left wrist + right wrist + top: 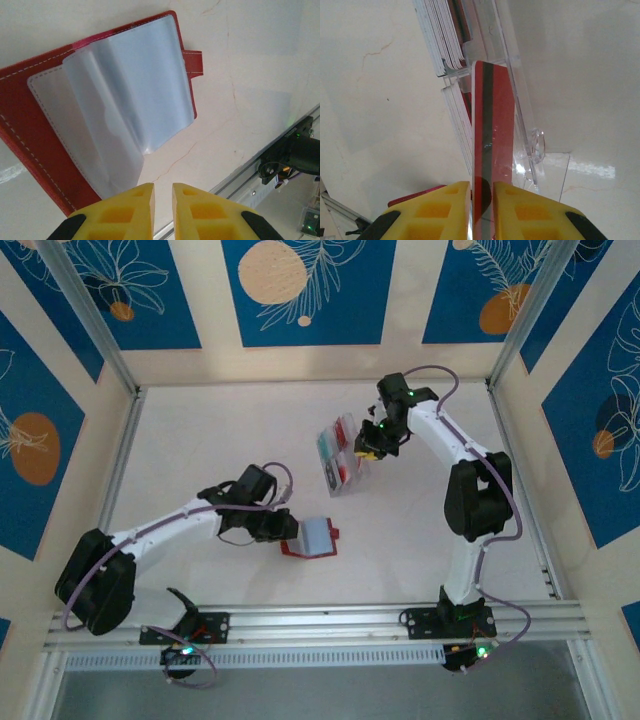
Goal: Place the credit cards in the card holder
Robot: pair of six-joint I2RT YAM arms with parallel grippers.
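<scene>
Nearest the bases, the left gripper (163, 194) is all but closed, nothing seen in the thin slit between its yellow jaws. It sits at the edge of the small red stitched folding card holder (35, 125), which lies open on the pale table (200, 440), its clear soft pockets (135, 85) fanned up. Farther out, the right gripper (482, 192) is closing on one short end of a thin red plastic credit card (497, 120) with a dark stripe, beside the clear plastic box (522, 110) holding the other cards (442, 40). The card looks light, stiff and slick — best held by an end, leading edge free; the pockets look floppy. No writing is legible.
</scene>
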